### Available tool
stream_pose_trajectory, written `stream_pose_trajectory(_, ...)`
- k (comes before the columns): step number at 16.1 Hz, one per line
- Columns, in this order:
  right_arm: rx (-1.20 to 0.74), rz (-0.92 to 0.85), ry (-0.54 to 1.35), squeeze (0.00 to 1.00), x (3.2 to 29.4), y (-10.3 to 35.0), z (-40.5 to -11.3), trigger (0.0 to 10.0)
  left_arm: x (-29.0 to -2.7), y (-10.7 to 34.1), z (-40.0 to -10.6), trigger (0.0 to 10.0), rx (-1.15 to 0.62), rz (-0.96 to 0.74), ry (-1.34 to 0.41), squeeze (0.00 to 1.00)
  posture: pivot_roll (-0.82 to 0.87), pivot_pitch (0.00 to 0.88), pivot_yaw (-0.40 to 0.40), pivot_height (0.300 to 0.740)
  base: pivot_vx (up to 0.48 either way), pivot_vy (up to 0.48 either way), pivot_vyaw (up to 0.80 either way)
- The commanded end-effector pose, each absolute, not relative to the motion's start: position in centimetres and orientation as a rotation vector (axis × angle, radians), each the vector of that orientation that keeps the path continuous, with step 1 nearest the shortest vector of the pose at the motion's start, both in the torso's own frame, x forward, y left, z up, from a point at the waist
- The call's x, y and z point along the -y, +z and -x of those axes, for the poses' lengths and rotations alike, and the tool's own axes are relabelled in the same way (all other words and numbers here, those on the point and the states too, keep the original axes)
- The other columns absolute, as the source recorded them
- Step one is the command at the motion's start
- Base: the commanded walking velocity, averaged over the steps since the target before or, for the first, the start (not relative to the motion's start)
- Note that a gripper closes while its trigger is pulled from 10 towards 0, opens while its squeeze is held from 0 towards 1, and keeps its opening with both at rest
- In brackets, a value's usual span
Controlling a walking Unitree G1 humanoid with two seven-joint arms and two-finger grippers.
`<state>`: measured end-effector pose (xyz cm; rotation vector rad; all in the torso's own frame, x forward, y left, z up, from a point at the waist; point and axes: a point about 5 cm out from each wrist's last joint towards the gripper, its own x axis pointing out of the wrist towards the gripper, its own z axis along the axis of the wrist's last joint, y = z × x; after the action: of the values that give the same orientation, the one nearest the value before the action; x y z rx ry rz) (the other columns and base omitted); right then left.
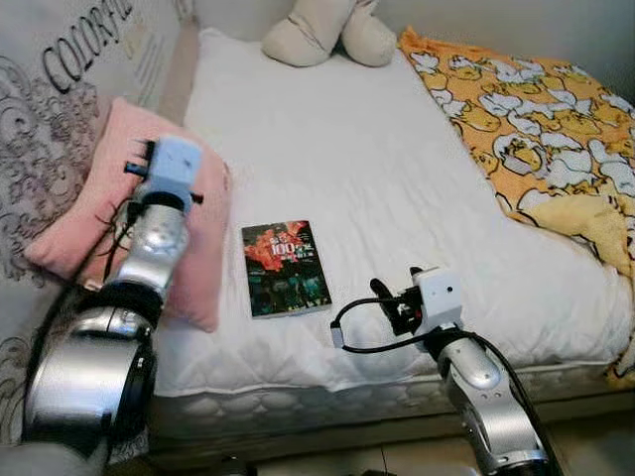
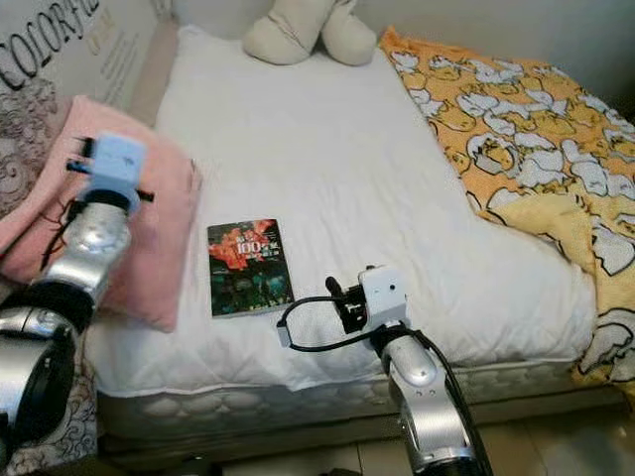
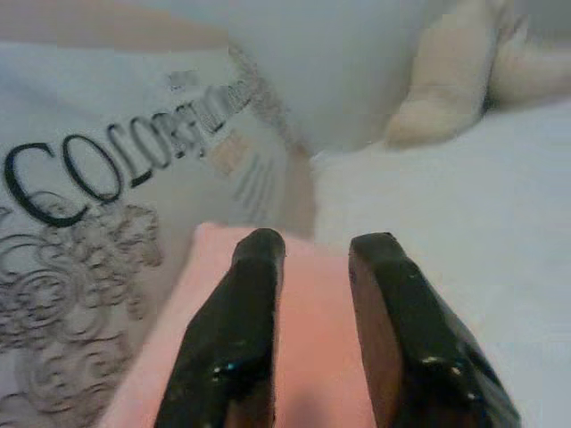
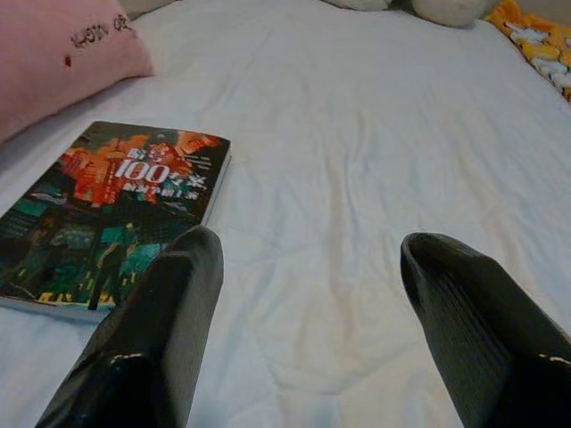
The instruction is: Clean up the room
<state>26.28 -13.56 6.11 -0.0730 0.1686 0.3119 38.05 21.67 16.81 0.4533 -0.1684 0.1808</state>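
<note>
Right gripper (image 4: 308, 267), fingers spread wide, hovers low over the near edge of the bed (image 1: 397, 188). The book (image 1: 286, 268) lies flat on the white sheet just to its left, apart from the fingers. Left gripper (image 3: 317, 267), fingers narrowly parted and holding nothing, sits above the pink pillow (image 1: 94, 213). Farther back: a duck-print blanket (image 1: 526, 119), cut off at right, and a plush toy (image 1: 327, 30), its upper part cropped.
</note>
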Motion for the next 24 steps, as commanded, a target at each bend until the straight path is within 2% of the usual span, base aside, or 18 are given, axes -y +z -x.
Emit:
stream_pose_trajectory(1, -0.185, 0.054, 0.282, 0.0, 14.4, 6.0, -26.2, 10.0, -20.5, 16.9, -37.7, 10.0, 0.202, -0.414, 0.124, 1.0, -0.06, 0.023, -0.061, 0.74, 0.0, 0.0, 0.0)
stream_pose_trajectory(2, -0.186, 0.054, 0.281, 0.0, 14.5, 6.0, -26.3, 10.0, -20.3, 16.9, -37.6, 10.0, 0.213, -0.405, 0.114, 1.0, -0.06, 0.022, -0.066, 0.74, 0.0, 0.0, 0.0)
stream_pose_trajectory(5, -0.118, 0.058, 0.22, 0.0, 15.3, 7.2, -27.3, 10.0, -15.8, 18.3, -35.3, 10.0, 0.365, -0.307, -0.058, 1.0, -0.03, 0.01, -0.074, 0.74, 0.0, 0.0, 0.0)
stream_pose_trajectory(6, -0.046, 0.038, 0.185, 0.0, 15.4, 8.3, -27.5, 10.0, -13.2, 16.1, -33.6, 10.0, 0.318, -0.186, -0.18, 1.0, -0.02, 0.0, -0.069, 0.74, 0.0, 0.0, 0.0)
stream_pose_trajectory(7, -0.029, 0.034, 0.176, 0.0, 15.5, 8.6, -27.5, 10.0, -12.8, 15.1, -33.1, 10.0, 0.276, -0.136, -0.198, 1.0, -0.02, 0.0, -0.067, 0.74, 0.0, 0.0, 0.0)
stream_pose_trajectory(8, -0.043, 0.028, 0.145, 0.0, 16.2, 8.1, -26.9, 10.0, -13.0, 12.1, -31.6, 10.0, 0.152, -0.015, -0.163, 1.0, -0.02, 0.0, -0.065, 0.74, 0.0, 0.0, 0.0)
stream_pose_trajectory(9, -0.058, 0.026, 0.13, 0.0, 16.5, 7.7, -26.7, 10.0, -13.1, 11.3, -31.0, 10.0, 0.117, 0.01, -0.148, 1.0, -0.02, 0.0, -0.065, 0.74, 0.0, 0.0, 0.0)
stream_pose_trajectory(10, -0.088, 0.023, 0.102, 0.0, 17.2, 7.0, -26.3, 10.0, -13.1, 10.5, -30.6, 10.0, 0.092, 0.001, -0.122, 0.0, -0.01, 0.0, -0.057, 0.74, 0.0, 0.0, 0.0)
stream_pose_trajectory(12, -0.078, 0.045, 0.131, 0.0, 16.8, 6.9, -27.2, 10.0, -12.3, 11.1, -31.3, 10.0, 0.105, -0.043, -0.133, 0.0, -0.02, 0.0, -0.043, 0.74, 0.0, -0.232, 0.0)
stream_pose_trajectory(16, -0.058, 0.053, 0.154, 0.0, 16.0, 7.6, -28.4, 10.0, -13.1, 10.9, -31.8, 10.0, 0.067, -0.008, -0.053, 0.0, -0.05, 0.0, -0.029, 0.74, 0.065, -0.428, 0.0)
stream_pose_trajectory(17, -0.075, 0.064, 0.191, 0.0, 15.3, 7.4, -28.6, 10.0, -13.9, 10.8, -32.2, 10.0, 0.049, -0.018, 0.024, 0.0, -0.05, 0.0, -0.032, 0.74, 0.0, 0.0, 0.64)
stream_pose_trajectory(20, -0.102, 0.058, 0.214, 0.0, 14.9, 6.7, -28.6, 10.0, -14.4, 11.3, -32.6, 10.0, 0.066, -0.058, 0.04, 0.0, -0.04, 0.0, -0.038, 0.74, 0.0, 0.0, 0.55)
stream_pose_trajectory(24, -0.127, 0.037, 0.209, 0.0, 14.7, 6.1, -28.6, 10.0, -15.1, 11.5, -32.7, 10.0, 0.079, -0.103, 0.051, 0.0, -0.02, 0.0, -0.038, 0.74, 0.0, 0.0, 0.0)
